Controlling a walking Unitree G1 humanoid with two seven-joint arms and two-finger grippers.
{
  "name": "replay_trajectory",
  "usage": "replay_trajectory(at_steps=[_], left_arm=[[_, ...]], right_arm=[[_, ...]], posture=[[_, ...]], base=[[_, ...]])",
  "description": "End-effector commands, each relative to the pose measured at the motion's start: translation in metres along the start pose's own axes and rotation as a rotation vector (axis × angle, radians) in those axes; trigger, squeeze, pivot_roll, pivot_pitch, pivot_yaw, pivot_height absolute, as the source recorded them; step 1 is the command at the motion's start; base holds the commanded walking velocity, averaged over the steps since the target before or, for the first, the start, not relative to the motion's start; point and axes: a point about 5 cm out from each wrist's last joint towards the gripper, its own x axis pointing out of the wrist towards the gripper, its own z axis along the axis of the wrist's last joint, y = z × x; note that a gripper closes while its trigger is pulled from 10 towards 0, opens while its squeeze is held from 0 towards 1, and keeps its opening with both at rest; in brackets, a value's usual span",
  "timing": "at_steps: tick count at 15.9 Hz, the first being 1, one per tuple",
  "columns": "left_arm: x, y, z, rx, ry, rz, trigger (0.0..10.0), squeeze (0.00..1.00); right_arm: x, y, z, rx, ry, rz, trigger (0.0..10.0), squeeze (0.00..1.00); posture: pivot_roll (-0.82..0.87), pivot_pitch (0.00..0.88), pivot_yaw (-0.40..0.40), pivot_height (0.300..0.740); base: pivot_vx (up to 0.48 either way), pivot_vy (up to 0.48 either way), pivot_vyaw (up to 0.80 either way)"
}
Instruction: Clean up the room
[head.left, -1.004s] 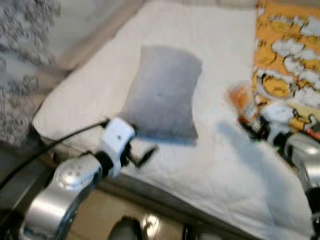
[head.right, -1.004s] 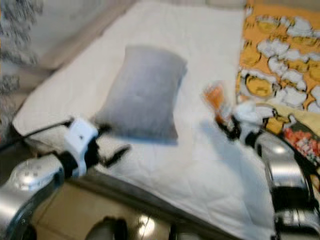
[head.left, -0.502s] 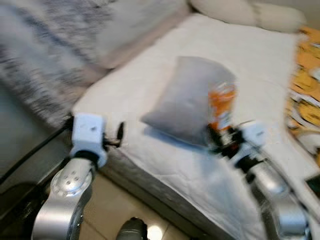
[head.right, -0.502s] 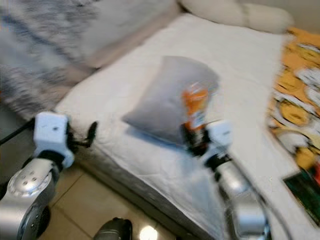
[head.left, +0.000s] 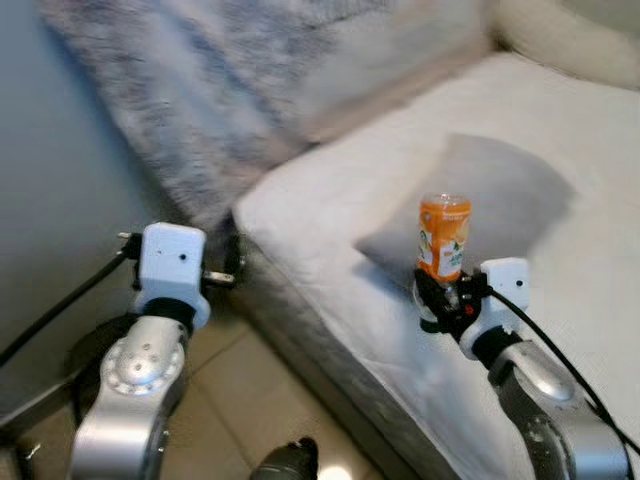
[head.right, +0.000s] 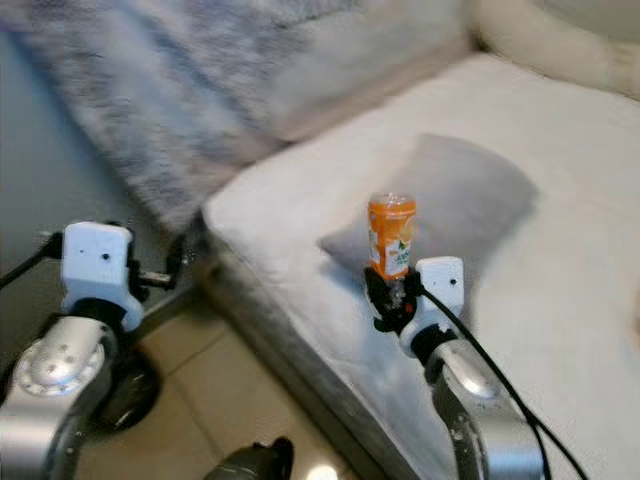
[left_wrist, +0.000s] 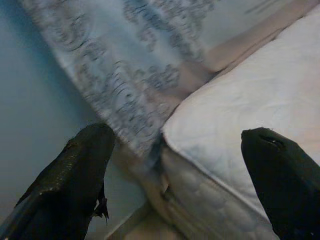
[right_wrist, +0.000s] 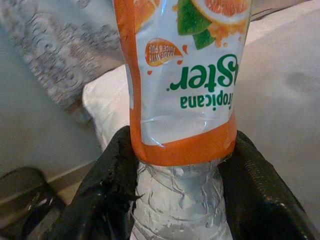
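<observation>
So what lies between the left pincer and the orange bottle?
In the left eye view, the white mattress corner lies between the left pincer and the orange bottle held by the right pincer.

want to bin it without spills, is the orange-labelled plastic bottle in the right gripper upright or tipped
Upright. The orange-labelled plastic bottle stands vertical in the right gripper, fingers clamped on its clear end, over the white mattress. Whether it is capped: cannot tell.

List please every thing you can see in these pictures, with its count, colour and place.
bottle: one, orange label, held upright over the bed's edge
pillow: one, grey, lying on the bed behind the bottle
bed: one, white quilted cover, at the right
curtain: one, grey patterned, behind the bed's corner
floor: beige tiles, beside the bed
left tool: black fingers open, near the bed's corner
right tool: black fingers shut on the bottle's clear part
</observation>
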Motion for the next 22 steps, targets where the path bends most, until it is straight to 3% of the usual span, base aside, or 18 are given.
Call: replay_trajectory(at_steps=[1, 8, 20, 22], left_arm=[[0.000, 0.004, -0.005, -0.004, 0.032, 0.034, 10.0, 0.00], [-0.005, 0.001, -0.005, -0.023, 0.022, 0.025, 10.0, 0.00], [-0.006, 0.004, -0.007, -0.026, 0.025, 0.036, 10.0, 0.00], [-0.004, 0.005, -0.007, -0.022, 0.024, 0.035, 10.0, 0.00]], right_arm=[[0.001, 0.007, 0.001, 0.002, 0.009, 0.038, 10.0, 0.00], [0.004, 0.011, -0.009, -0.011, 0.067, 0.073, 10.0, 0.00], [0.012, 0.014, -0.013, -0.076, 0.095, 0.144, 10.0, 0.00], [0.014, 0.010, -0.013, -0.062, 0.091, 0.111, 10.0, 0.00]], posture=[[0.02, 0.037, 0.046, 0.740], [0.04, 0.029, 0.021, 0.740], [0.06, 0.015, -0.005, 0.740], [0.06, 0.016, -0.009, 0.740]], base=[[0.000, 0.000, 0.80], [0.000, 0.000, 0.80], [0.314, 0.000, 0.80], [0.324, 0.000, 0.00]])
